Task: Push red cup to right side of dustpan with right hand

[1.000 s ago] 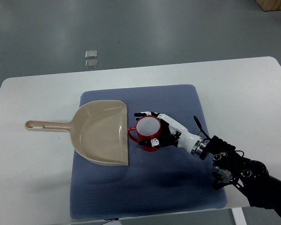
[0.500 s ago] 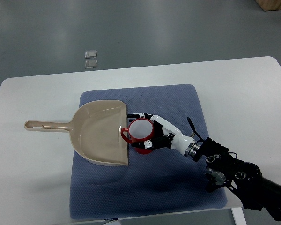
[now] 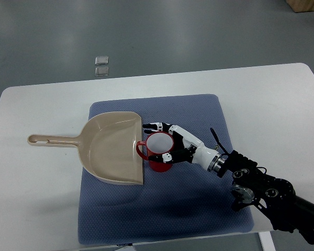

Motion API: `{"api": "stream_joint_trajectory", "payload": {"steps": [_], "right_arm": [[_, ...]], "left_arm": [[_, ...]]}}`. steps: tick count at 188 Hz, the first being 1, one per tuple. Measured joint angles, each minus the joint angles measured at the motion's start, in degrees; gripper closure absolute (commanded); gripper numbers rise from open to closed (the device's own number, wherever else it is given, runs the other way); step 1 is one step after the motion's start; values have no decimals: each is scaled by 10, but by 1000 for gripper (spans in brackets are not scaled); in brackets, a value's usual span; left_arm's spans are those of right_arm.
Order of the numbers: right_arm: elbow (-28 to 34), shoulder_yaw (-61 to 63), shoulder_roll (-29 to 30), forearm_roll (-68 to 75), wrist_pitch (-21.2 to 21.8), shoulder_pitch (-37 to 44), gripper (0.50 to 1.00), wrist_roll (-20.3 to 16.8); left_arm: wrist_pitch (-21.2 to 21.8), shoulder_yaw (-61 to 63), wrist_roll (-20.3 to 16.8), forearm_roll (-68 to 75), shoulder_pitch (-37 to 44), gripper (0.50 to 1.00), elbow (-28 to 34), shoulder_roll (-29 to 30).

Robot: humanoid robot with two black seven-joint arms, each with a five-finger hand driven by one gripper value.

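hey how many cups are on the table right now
1. The red cup stands upright on the blue mat, at the dustpan's open right edge, with the right hand around it. Nothing seems hidden.

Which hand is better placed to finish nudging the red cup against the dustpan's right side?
The right hand. It is cupped around the red cup, which sits at the dustpan's right edge on the blue mat. The left arm is not in view.

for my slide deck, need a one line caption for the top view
Right hand cups the red cup against the open right edge of the beige dustpan on a blue mat.
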Motion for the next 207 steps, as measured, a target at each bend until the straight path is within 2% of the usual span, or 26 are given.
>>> {"api": "stream_joint_trajectory", "payload": {"steps": [94,122,142,184,207], "right_arm": [[35,2,-61,77,26,25,572,0],[34,56,-75,144,34,41,572,-11],[28,105,-88,263,55,52,570,-76],[-36,110,-104,480,58,110,570,-276],[-70,108,-105,519,55,120,568,-339]], "left_arm": [[0,1,0,0,0,500,-1,0],[0,0,0,0,0,500,-1,0],[0,0,0,0,0,500,-1,0],[0,1,0,0,0,500,-1,0],[0,2,0,0,0,500,-1,0]]}}
